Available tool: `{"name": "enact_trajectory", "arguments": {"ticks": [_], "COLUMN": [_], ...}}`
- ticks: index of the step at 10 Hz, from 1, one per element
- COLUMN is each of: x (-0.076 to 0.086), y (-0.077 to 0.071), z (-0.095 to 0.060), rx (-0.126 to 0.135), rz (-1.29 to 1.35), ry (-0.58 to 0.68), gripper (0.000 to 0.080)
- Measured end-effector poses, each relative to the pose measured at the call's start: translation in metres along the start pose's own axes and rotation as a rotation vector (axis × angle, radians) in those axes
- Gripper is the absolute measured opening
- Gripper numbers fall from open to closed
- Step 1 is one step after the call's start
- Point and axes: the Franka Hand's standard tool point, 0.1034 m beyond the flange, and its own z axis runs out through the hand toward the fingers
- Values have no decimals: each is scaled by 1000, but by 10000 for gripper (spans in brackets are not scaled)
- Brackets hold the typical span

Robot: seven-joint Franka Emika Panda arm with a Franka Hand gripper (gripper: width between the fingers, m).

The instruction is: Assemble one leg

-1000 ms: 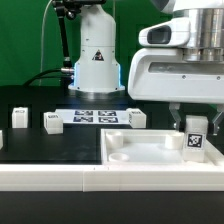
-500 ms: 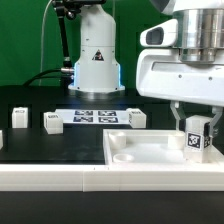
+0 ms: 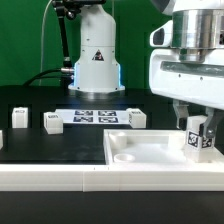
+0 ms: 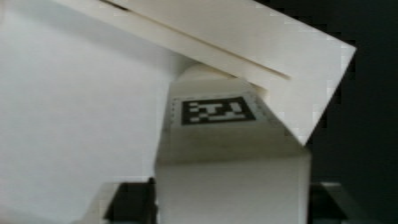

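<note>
Gripping the leg [image 3: 197, 138] upright, the gripper [image 3: 195, 124] has its fingers clamped on both sides. Leg sits over the white panel [image 3: 150, 152], near the table's [image 3: 30, 100] front edge; contact unclear.

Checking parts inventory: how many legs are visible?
5: one leg in the hand above the panel; four on the table at. Others may be hidden.

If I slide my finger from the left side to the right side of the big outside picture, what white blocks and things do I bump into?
Block at the left edge → second block → third block → marker board → fourth block → leg held in the gripper, above the right end of the big white panel.
</note>
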Motion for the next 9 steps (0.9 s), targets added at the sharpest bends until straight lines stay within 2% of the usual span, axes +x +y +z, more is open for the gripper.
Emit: {"name": "enact_trajectory", "arguments": {"ticks": [1,2,3,4,5,8,9], "x": [0,0,-1,-3,-4,-12,-10], "y": [0,0,-1,-2,-3,-5,-5], "z": [0,0,0,0,0,-1,-1], "rx": [0,0,1,9,9,13,14], "rz": [-34,-56,-156,-242,-304,-635,-772], "ry": [0,0,-1,1,1,2,4], "gripper": [476,589,589,637,646,649,649]}}
